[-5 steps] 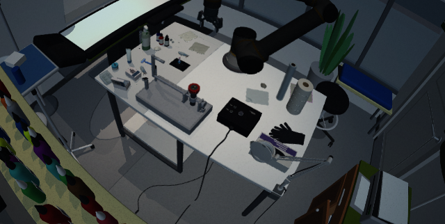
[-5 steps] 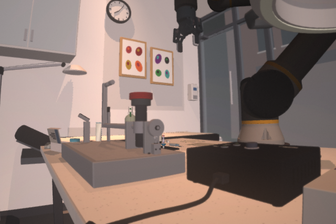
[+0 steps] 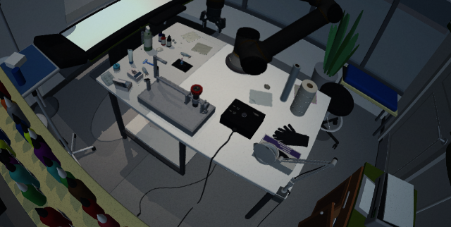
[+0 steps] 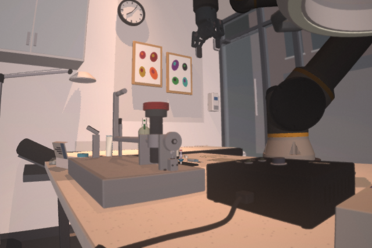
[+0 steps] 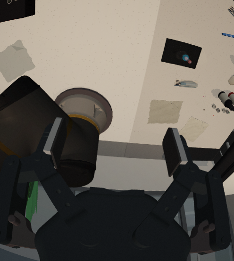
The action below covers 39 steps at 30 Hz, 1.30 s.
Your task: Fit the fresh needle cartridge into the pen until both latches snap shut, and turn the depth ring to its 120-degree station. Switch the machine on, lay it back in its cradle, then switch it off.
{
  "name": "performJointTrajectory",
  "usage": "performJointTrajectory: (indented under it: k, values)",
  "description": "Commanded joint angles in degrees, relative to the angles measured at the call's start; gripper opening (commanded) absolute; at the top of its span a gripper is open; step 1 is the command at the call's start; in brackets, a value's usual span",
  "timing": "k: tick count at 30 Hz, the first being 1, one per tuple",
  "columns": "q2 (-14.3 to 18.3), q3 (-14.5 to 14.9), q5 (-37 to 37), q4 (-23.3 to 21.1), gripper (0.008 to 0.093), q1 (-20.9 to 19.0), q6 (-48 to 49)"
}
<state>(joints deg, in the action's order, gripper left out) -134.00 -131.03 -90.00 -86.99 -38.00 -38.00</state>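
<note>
The needle cartridge (image 5: 186,58) (image 3: 182,62) stands on a small black mat (image 3: 182,65) at the far side of the table. My gripper (image 3: 213,21) (image 4: 207,42) (image 5: 115,146) hangs high above the far table edge, well above the mat. It is open and holds nothing. The pen machine (image 3: 196,94) (image 4: 155,132), dark with a red top, stands upright in a clamp on the grey base plate (image 3: 174,107) (image 4: 135,176) near the front edge. A thin post cradle (image 3: 155,66) (image 4: 116,122) rises at the plate's far end.
The black power box (image 3: 242,117) (image 4: 279,188) sits right of the plate, its cable running off the front edge. Ink bottles (image 3: 164,40) (image 5: 230,101), paper squares (image 5: 165,111) and wrapped cartridges (image 5: 186,83) lie at the far end. A paper roll (image 3: 303,97) and gloves (image 3: 291,136) lie right.
</note>
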Motion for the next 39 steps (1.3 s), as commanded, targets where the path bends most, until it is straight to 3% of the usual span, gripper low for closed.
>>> performJointTrajectory:
  k: [1, 34, 39]
  values:
    - [0.0, 0.1, 0.0, 0.0, 0.0934, 0.0, 0.0]
    - [0.0, 0.1, 0.0, 0.0, 0.0934, 0.0, 0.0]
    - [0.0, 0.1, 0.0, 0.0, 0.0834, 0.0, 0.0]
